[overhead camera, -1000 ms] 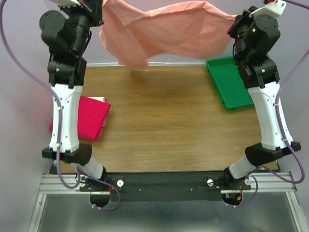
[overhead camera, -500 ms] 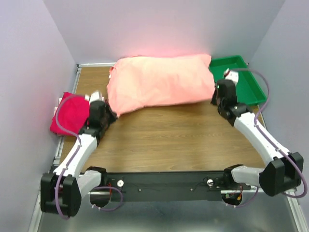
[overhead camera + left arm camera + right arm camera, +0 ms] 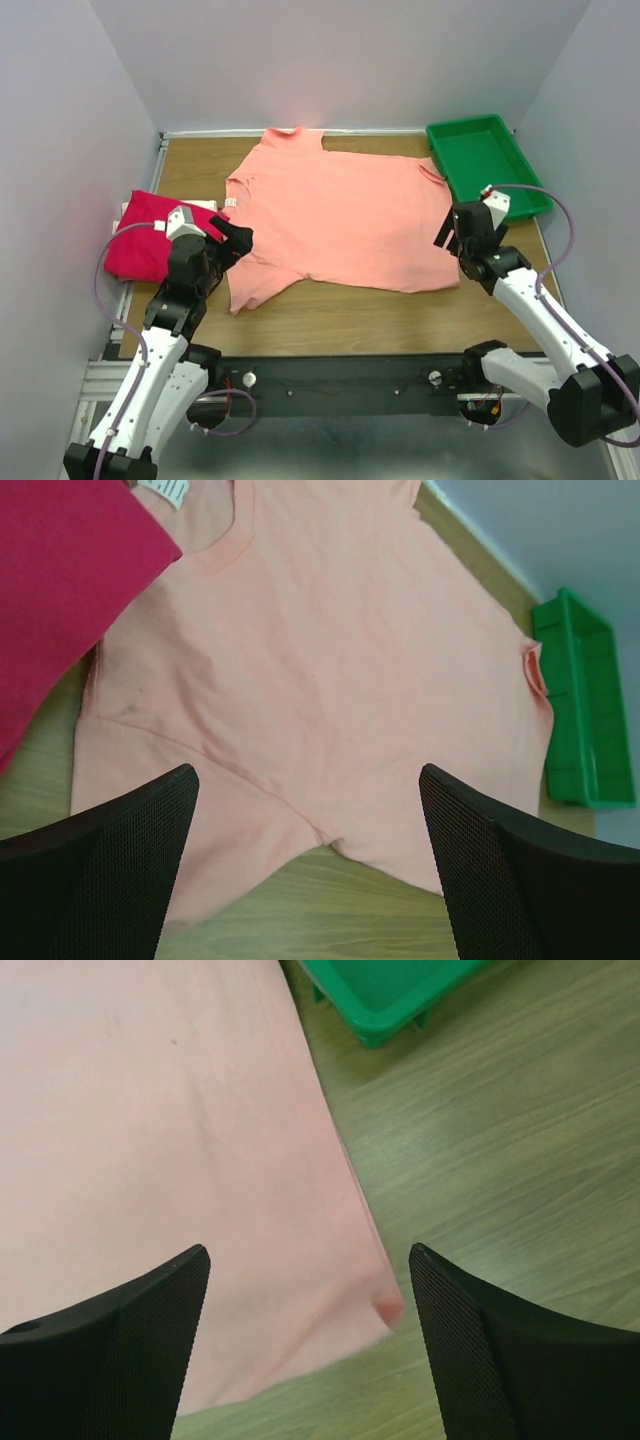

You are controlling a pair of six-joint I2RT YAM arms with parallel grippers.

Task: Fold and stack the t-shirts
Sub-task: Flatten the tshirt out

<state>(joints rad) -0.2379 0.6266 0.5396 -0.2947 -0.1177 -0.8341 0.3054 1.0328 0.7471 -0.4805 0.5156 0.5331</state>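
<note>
No writing can be read. A small white tag (image 3: 165, 489) at the neck of the salmon t-shirt (image 3: 330, 660) lies well ahead of the left gripper (image 3: 308, 775), beyond its left-hand finger (image 3: 110, 865). Its print is too small to make out.

Pink shirt (image 3: 340, 215): spread flat on the table (image 3: 350, 310), neck toward the left.
Red shirt (image 3: 145, 240): folded at the left edge.
Tray (image 3: 487, 165): far right corner.
Left gripper (image 3: 236, 240): at the pink shirt's left side.
Right gripper (image 3: 446, 232): at its right edge.
</note>
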